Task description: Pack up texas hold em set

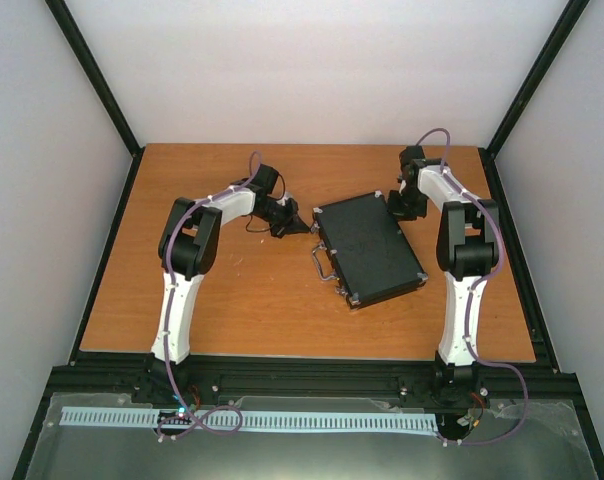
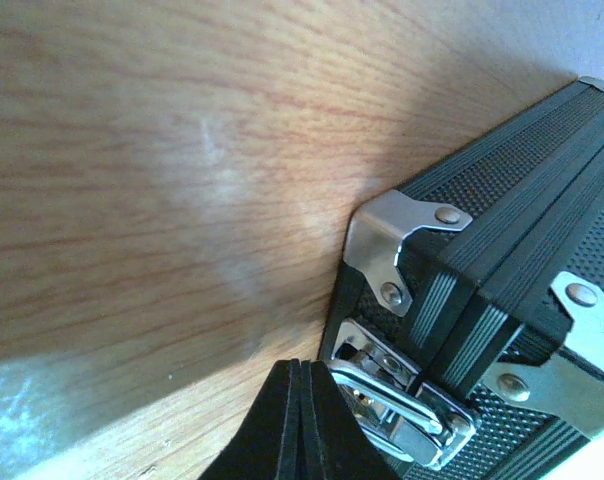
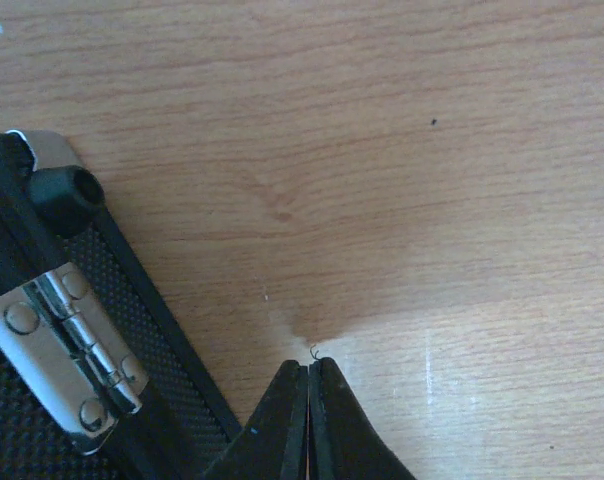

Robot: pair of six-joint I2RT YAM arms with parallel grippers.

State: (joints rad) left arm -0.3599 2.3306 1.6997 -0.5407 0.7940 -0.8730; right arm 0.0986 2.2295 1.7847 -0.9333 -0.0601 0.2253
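Observation:
The flat black hinged case (image 1: 367, 247) lies closed on the wooden table, its metal handle (image 1: 326, 264) on the left side. My left gripper (image 1: 300, 220) is shut and empty, its tip against the case's far left corner. In the left wrist view the shut gripper (image 2: 302, 368) touches a chrome latch (image 2: 402, 400) on the case's side (image 2: 502, 240). My right gripper (image 1: 397, 203) is shut and empty beside the case's far right edge. In the right wrist view that gripper (image 3: 309, 365) rests on the wood next to the hinge (image 3: 67, 350). Chips, discs, dice and cards are out of view.
The wooden table (image 1: 232, 290) has a raised black frame around it, and white walls stand close on three sides. A slotted white rail (image 1: 282, 420) runs along the front below the arm bases.

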